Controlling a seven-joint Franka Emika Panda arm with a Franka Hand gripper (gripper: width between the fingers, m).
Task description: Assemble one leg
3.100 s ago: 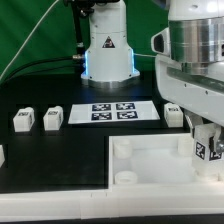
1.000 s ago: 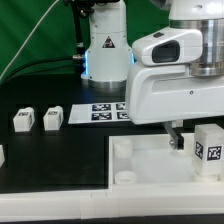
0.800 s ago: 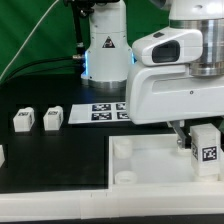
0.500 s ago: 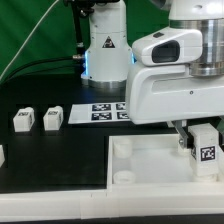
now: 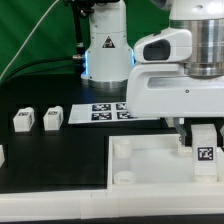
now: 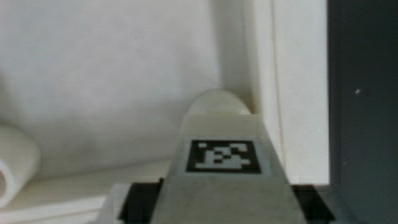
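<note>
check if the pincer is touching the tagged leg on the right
Touching. The wrist view shows the leg inside the pincer, whose dark pads sit flush against both its sides with no gap.

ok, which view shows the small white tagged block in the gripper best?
Wrist view: the small white plastic leg fills the centre in the gripper, tag facing camera. Exterior view shows it small, at that view's right edge.

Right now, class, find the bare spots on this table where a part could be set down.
Free: black table between the two loose legs and the tray. Crowded: the exterior view's right, where the pincer grips a leg at the tray.
</note>
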